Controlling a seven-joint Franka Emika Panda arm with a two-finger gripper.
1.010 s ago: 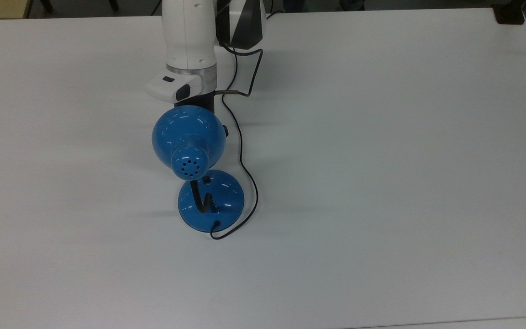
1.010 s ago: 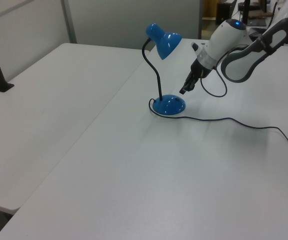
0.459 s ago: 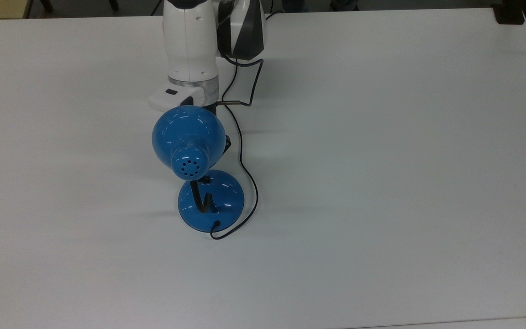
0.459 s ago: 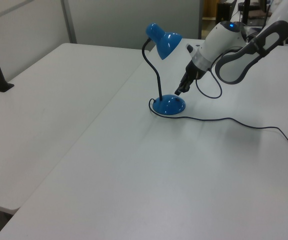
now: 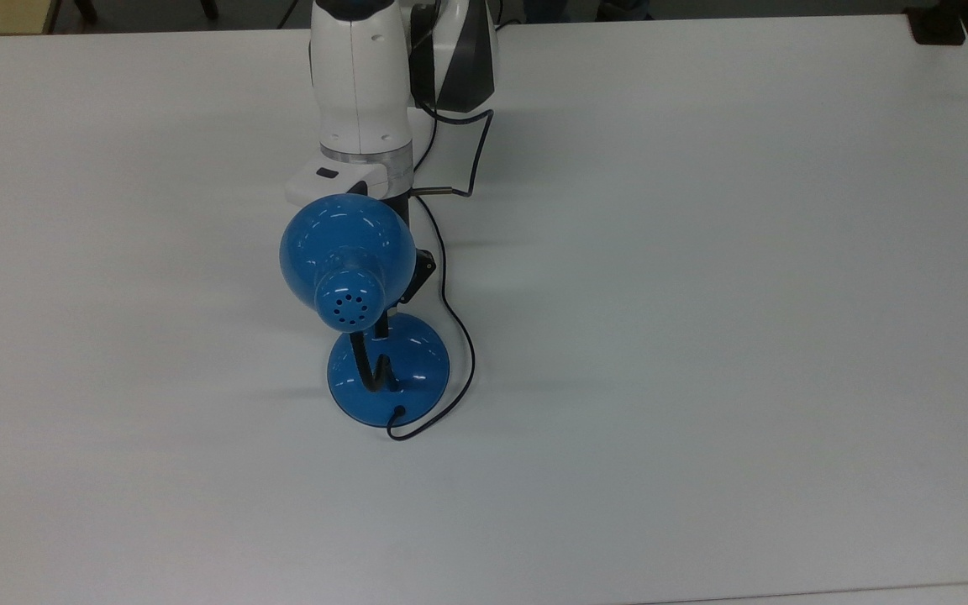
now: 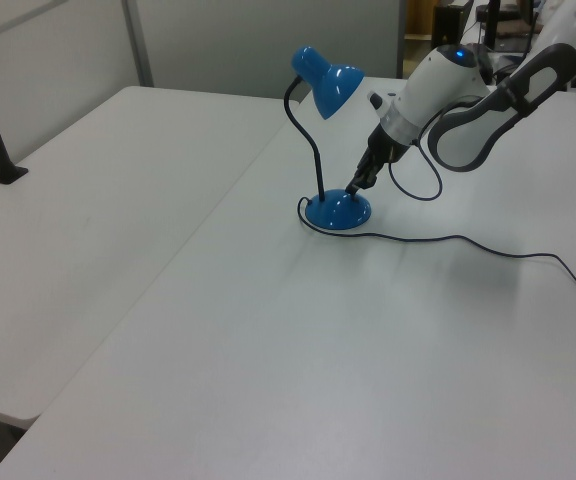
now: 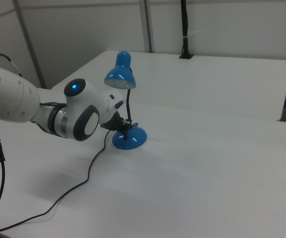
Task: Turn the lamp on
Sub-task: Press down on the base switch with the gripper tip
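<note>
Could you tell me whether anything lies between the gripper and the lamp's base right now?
Nothing does: in the left view the gripper is right at the upper edge of the lamp's base, with no object between them.

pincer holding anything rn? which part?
Nothing held. The pincer has its tip down at the lamp base, on the left view's right side; no grasp around any part shows.
</note>
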